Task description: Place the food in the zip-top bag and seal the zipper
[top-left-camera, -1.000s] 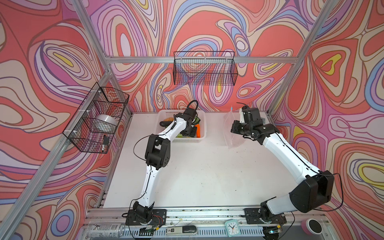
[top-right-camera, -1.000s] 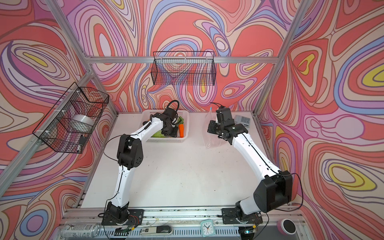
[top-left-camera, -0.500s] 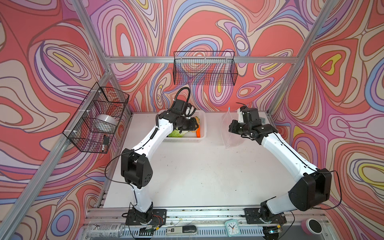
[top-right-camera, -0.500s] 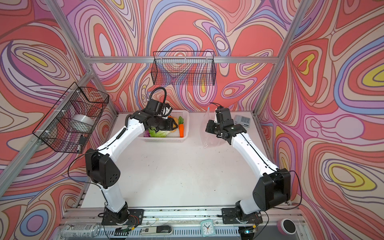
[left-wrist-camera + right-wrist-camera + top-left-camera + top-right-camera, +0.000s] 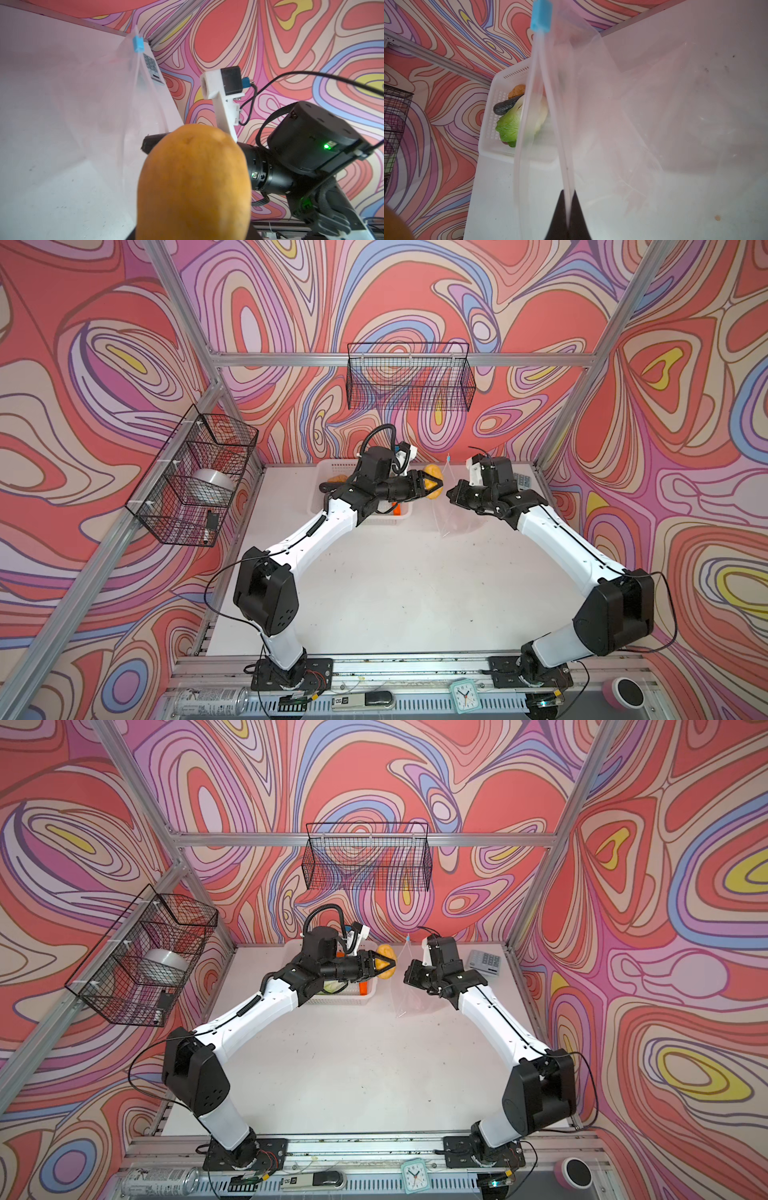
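Mango (image 5: 193, 182) — newly carried from white basket (image 5: 328, 468) to just beside the mouth of the zip-top bag (image 5: 643, 124), clamped in left gripper (image 5: 434, 485), while right gripper (image 5: 568, 207) pinches that mouth's edge upright — apparently ready for insertion.

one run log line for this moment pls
left gripper: holds mango in air | right gripper: pinches zip-top bag rim, mouth open | basket: cabbage, eggplant

The left gripper (image 5: 437, 485) reaches toward its partner, jaws clamped on a mango (image 5: 193, 187). The right gripper (image 5: 449, 492) faces it, jaws pinched shut on the zip-top bag (image 5: 643, 124).
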`<move>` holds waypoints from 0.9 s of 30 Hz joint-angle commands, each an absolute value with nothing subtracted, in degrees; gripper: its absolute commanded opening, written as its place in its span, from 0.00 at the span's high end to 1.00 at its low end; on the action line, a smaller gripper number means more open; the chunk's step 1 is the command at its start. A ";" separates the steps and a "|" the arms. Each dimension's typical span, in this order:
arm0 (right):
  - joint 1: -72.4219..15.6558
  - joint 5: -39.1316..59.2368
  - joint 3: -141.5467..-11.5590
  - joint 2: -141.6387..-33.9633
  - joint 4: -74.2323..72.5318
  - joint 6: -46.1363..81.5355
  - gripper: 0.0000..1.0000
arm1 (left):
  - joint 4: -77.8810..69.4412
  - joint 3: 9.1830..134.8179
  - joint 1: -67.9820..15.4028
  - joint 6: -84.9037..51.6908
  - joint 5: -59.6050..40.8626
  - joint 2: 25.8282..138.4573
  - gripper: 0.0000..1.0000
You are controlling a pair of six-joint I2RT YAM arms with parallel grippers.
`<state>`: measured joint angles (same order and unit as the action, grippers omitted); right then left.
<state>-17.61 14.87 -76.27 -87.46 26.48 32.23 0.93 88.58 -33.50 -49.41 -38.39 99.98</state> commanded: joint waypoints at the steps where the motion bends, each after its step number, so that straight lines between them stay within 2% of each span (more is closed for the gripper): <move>1: -17.49 16.79 -75.06 -86.86 24.21 33.54 1.00 | -8.41 87.82 -34.46 -56.81 -41.19 102.56 0.64; 6: -17.49 16.52 -74.86 -86.57 24.17 34.09 1.00 | -9.38 87.08 -35.68 -58.53 -41.39 104.83 0.64; 12: -17.49 16.83 -74.97 -85.17 24.43 34.37 1.00 | -5.24 85.95 -35.77 -56.10 -37.16 105.88 0.65; 27: -17.40 20.51 -76.03 -83.65 25.25 35.64 1.00 | 22.39 96.42 -37.93 -39.01 -21.11 108.84 0.64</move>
<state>-17.32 18.72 -75.22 -85.03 25.71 35.29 14.02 92.77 -37.12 -44.31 -26.30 107.50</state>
